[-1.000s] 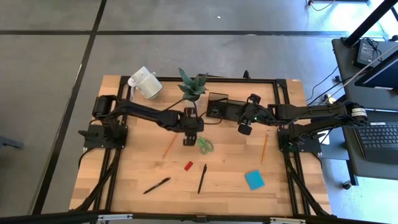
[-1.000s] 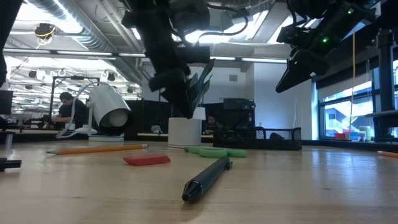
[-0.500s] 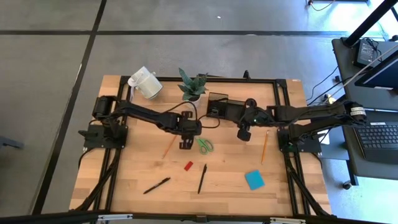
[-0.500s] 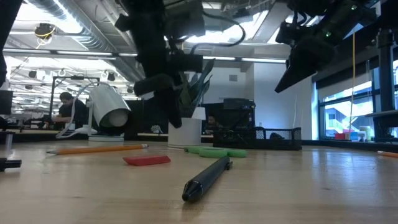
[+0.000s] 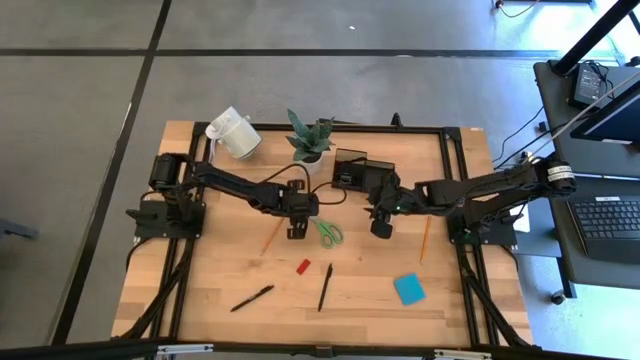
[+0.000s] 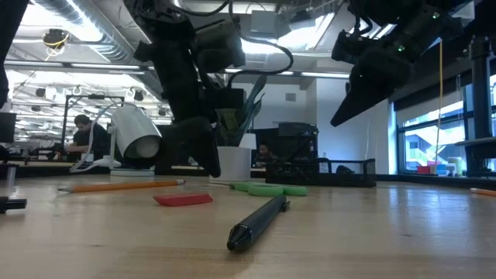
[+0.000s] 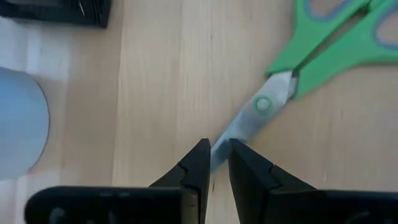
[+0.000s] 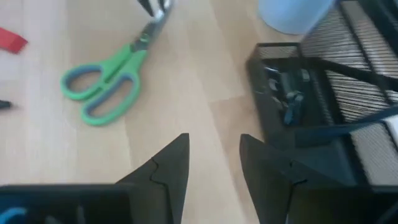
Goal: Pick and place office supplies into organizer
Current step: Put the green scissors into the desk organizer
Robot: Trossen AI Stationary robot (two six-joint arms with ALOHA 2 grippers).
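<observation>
The green-handled scissors (image 5: 328, 234) lie flat on the table mid-way across, blades pointing toward the table's left. My left gripper (image 5: 297, 230) is down at table level (image 6: 203, 159), shut on their blade tip. My right gripper (image 5: 380, 228) hangs open and empty above the table (image 6: 341, 116), right of the scissors and just in front of the black organizer (image 5: 360, 172). The right wrist view shows small black clips (image 8: 286, 93) inside the organizer (image 8: 323, 124). Scattered around are an orange pencil (image 5: 272, 236), a yellow pencil (image 5: 425, 238), a red block (image 5: 303, 266), two black pens (image 5: 325, 286) (image 5: 251, 297) and a blue pad (image 5: 408, 289). My left gripper has the scissors by the free end of the blades (image 7: 219, 149), pinched between its two fingers (image 7: 198, 163). The fingers come from above, slanting, in line with the blades. The scissors lie flat on the table with the green handles (image 7: 336, 43) pointing away from the gripper.
A white desk lamp stands at the far left. The potted plant (image 5: 310, 140) stands just behind my left gripper, beside the organizer. Bare wood lies along the near edge, between the pens and the blue pad.
My left gripper has come down to the table and shifted slightly toward the left edge, ending at the scissors' blade tip. My right gripper has moved toward the left and near edges, away from the organizer and closer to the scissors. The scissors have stayed in place.
</observation>
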